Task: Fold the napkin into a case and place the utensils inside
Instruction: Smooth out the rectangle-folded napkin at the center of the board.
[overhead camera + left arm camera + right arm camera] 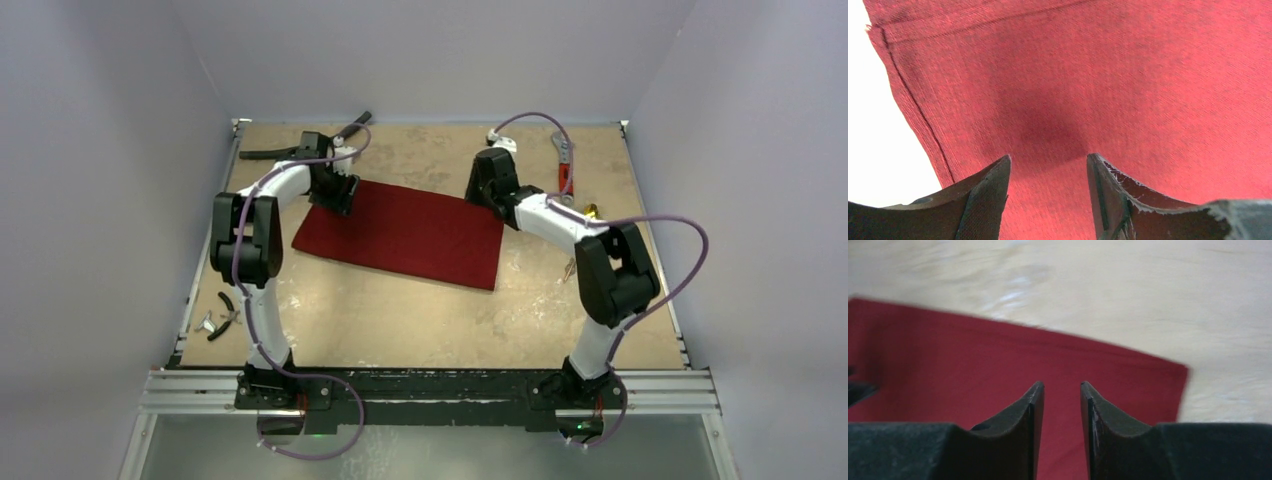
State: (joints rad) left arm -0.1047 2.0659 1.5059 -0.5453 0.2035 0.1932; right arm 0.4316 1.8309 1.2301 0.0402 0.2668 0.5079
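The dark red napkin (405,232) lies flat on the table as a wide rectangle. My left gripper (340,196) is over its far left corner, open, with only cloth (1098,85) between the jaws (1048,157); the hemmed left edge shows beside it. My right gripper (482,192) hovers at the far right edge of the napkin, open with a narrow gap (1061,385), the cloth (998,370) below it. A gold utensil piece (590,211) shows just behind the right forearm; another slim piece (568,268) lies partly hidden by that arm.
A red-handled silver wrench (563,160) lies at the back right. A black hose (270,153) and a dark tool (355,124) lie at the back left. Small pliers (222,315) lie at the near left edge. Walls enclose three sides.
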